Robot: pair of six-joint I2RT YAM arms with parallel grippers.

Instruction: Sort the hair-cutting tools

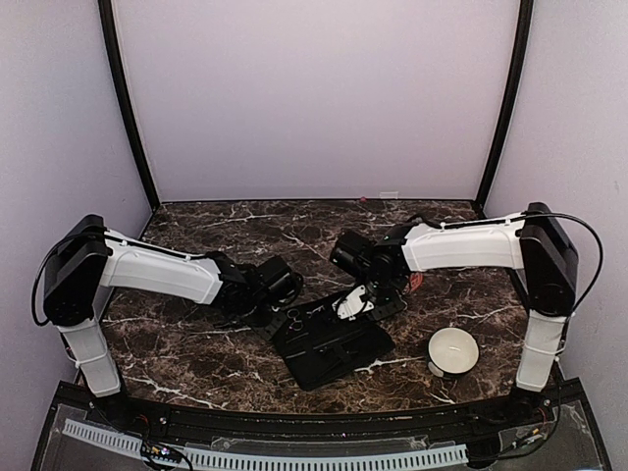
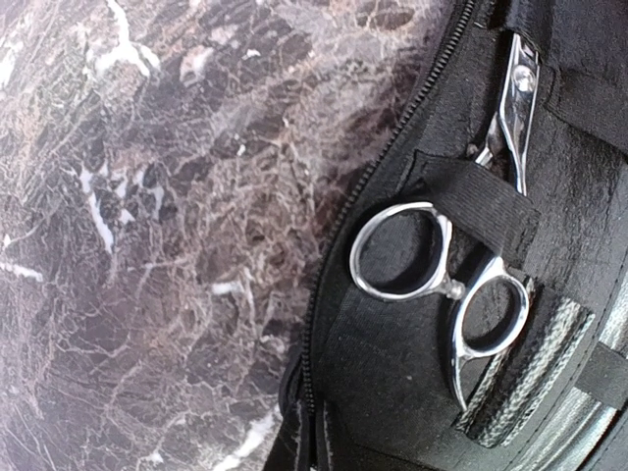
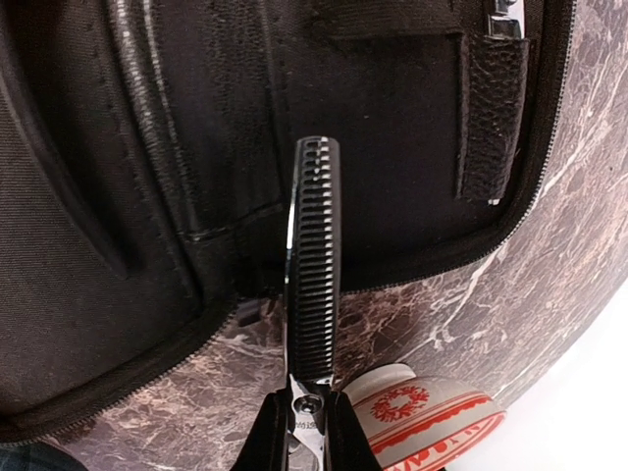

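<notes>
Silver scissors [image 2: 449, 288] strapped in case [image 2: 392, 378] | right gripper [image 3: 302, 428] clamps toothed shears [image 3: 314, 265], unplaced | left gripper [image 1: 283, 281] closed on case edge

- Top external sits high at 6 o'clock of the bench [image 1: 196, 343], faces 12 o'clock, and takes in the whole surface from afar.
- Left wrist looks down from very near on the zip edge of the black case [image 2: 392, 373] and the silver scissors [image 2: 451, 288].
- Right wrist looks closely along the toothed blade [image 3: 316, 275] over that same case, which lies mid-bench in the top view.
</notes>
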